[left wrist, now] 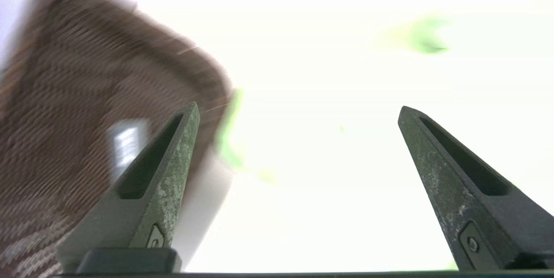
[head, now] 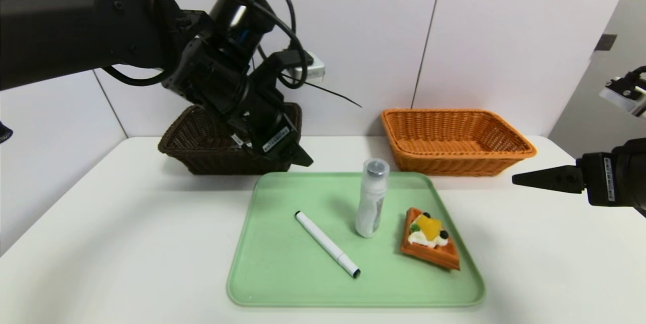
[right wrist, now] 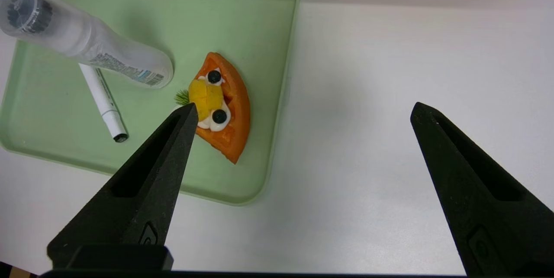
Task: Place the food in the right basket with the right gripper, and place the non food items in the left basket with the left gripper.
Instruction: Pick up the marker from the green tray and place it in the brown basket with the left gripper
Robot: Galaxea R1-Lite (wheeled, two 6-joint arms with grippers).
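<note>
A toy waffle slice (head: 430, 238) with fruit and cream lies at the right of the green tray (head: 282, 283). A white pen (head: 327, 244) and an upright clear bottle (head: 372, 198) also rest on the tray. My left gripper (head: 295, 155) hangs open and empty at the front right corner of the dark brown left basket (head: 202, 155). In the left wrist view that gripper (left wrist: 298, 111) spreads wide beside the basket (left wrist: 65, 96), where a pale item (left wrist: 125, 143) lies. My right gripper (head: 520, 179) is open over the table right of the tray. In the right wrist view it (right wrist: 303, 111) is empty, with the waffle (right wrist: 236, 113) beside one finger.
The orange right basket (head: 454, 137) stands at the back right, with nothing showing inside. The bottle (right wrist: 86, 40) and pen (right wrist: 104, 105) sit left of the waffle on the tray (right wrist: 242, 9). A white wall runs close behind both baskets.
</note>
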